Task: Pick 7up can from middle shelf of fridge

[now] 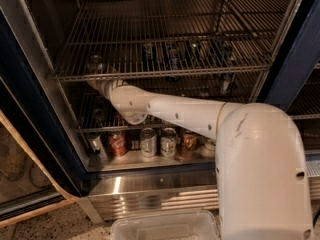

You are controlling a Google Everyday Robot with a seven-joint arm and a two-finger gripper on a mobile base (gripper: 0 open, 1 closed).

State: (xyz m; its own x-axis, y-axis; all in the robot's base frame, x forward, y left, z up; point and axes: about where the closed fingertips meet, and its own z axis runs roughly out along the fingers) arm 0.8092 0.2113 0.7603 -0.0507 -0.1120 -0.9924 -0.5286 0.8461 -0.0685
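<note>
The 7up can [95, 63], silvery with a shiny top, is held in my gripper at the left end of the middle shelf [165, 73], a chrome wire rack across the fridge [299, 59]. My gripper [102, 83] is at the front rail. Its tip is partly hidden by the rail's rods. The white arm stretches to it from the lower right, across the front of the lower shelf.
Several dark blue cans [148, 50] stand farther right on the middle shelf. On the fridge floor are a red can [118, 144] and silvery-green cans [148, 141]. An upper rack [165, 15] sits above, a ribbed steel base panel [150, 196] and clear plastic bin [165, 226] below.
</note>
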